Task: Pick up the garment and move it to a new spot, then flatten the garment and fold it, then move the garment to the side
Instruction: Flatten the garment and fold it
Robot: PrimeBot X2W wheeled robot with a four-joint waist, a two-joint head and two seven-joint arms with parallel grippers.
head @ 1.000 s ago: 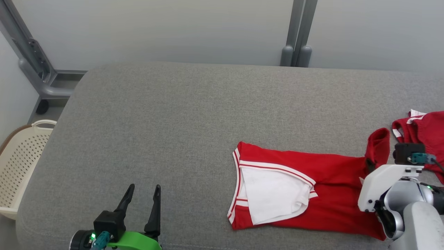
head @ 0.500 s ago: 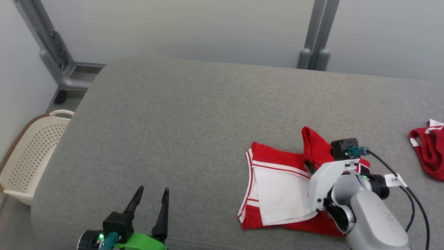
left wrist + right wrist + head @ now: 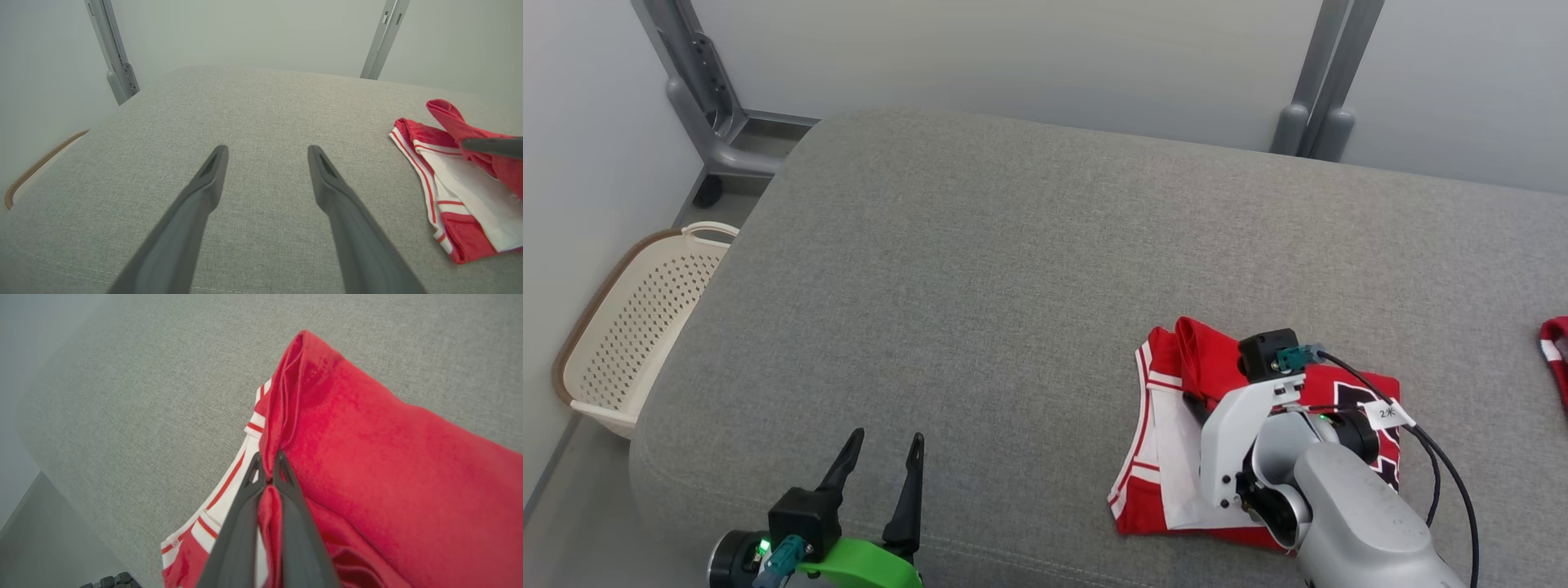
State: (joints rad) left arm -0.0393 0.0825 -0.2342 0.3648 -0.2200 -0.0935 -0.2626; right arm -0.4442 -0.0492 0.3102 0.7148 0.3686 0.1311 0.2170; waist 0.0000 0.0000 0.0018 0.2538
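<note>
Garment of red knit cloth with white striped trim (image 3: 1176, 441), partly folded, lying on grey woven fabric cushion (image 3: 980, 286), toward right front. Right gripper (image 3: 267, 465) pinched together on a raised red fold, held up above the white part. Left gripper (image 3: 886, 437) spread wide, empty, over bare cushion at front left. Cream perforated plastic basket (image 3: 637, 327) on floor beside cushion's left end.

The right gripper (image 3: 268, 456) has swept left across the garment (image 3: 1207, 359), dragging the pinched red edge along, and the long spread is now doubled over! The white panel (image 3: 1176, 482) is largely covered. The head camera has swung too, shifting the whole scene.
</note>
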